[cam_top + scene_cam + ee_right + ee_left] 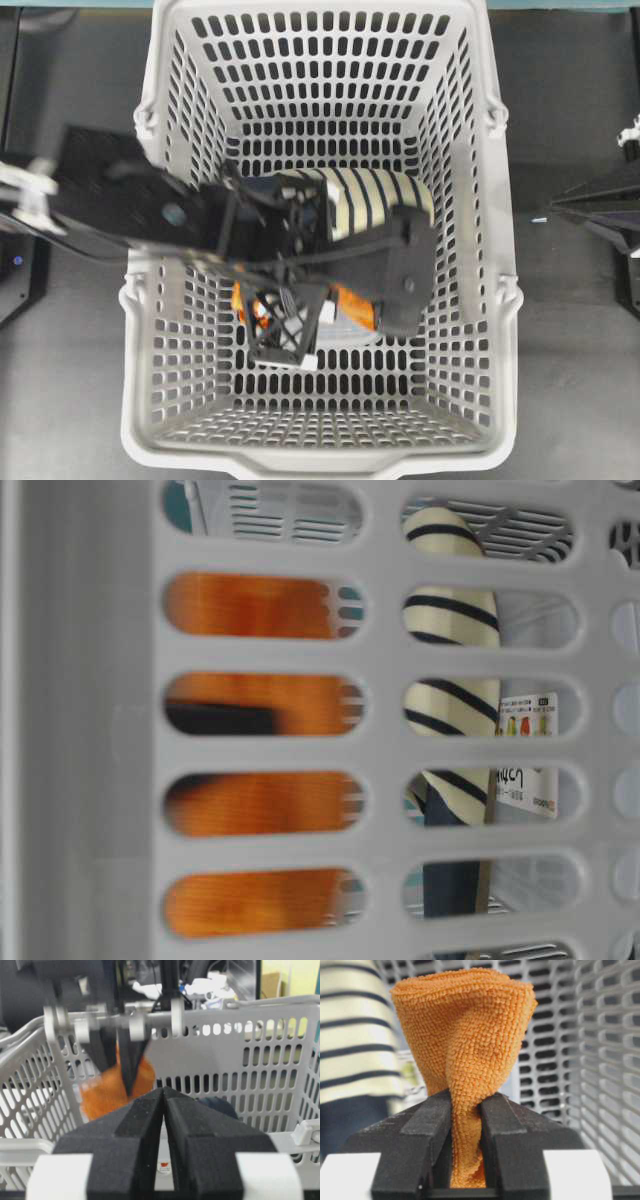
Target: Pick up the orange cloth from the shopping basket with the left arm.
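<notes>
There is one orange cloth [465, 1050], and it is pinched tight between the two fingers of the left gripper [466, 1125]. In the left wrist view the cloth bunches up out of the fingers like a fluffy cone, with the striped slipper [350, 1035] off to one side of the gripper. From overhead only small bits of the orange cloth [352, 303] peek out from under the left gripper [285, 335], which reaches down inside the one shopping basket [497, 300]. That view also shows the one striped slipper [370, 200] lying in the basket just past the gripper. The table-level view looks through the slots of the basket wall [385, 740] and shows the orange cloth [260, 800] as a blur, beside the slipper [450, 690] and a small paper label [525, 755] that the other views do not show well. The right wrist view shows the right gripper [164, 1110] outside the basket with its two fingers pressed together on nothing, and beyond it the orange cloth [107, 1090] hanging from the left arm [120, 1025] inside the basket.
</notes>
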Available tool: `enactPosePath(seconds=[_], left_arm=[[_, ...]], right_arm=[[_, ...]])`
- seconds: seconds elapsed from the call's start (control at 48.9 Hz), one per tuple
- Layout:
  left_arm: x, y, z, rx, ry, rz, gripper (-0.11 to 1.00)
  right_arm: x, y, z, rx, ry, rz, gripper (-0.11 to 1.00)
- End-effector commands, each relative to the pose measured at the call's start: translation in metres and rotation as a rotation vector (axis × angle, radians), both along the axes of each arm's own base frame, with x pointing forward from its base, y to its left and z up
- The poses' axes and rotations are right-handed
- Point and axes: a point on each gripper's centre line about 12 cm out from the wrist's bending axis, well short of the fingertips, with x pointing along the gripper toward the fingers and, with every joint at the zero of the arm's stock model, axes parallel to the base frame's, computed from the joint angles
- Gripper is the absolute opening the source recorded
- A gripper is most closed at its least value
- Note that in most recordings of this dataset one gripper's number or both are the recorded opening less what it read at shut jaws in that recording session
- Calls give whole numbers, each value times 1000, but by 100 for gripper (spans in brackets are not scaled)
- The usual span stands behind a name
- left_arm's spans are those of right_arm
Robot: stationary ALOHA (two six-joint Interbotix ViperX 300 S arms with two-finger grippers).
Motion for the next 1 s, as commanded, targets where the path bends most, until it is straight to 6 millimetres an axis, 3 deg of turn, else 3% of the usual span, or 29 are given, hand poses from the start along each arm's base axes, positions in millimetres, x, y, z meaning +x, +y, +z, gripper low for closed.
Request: enactPosePath(seconds=[0.0,0.123,0.246,0.409,0.982], left_arm=[[-11,12,63,-10,-95,28,12],[-19,16,107,-18,-143,37,12],[-25,16,130,-11,-148,29,12],[-26,16,128,1,-78,23,12],[-25,16,125,2,-69,23,12]], right_arm=[[1,0,2,6,-5,0,-1],[1,0,2,8,-6,0,-1],[1,0,2,8,-8,0,-1],[1,0,3,6,-9,1,-1],[0,0,3,8,-14,0,-1]])
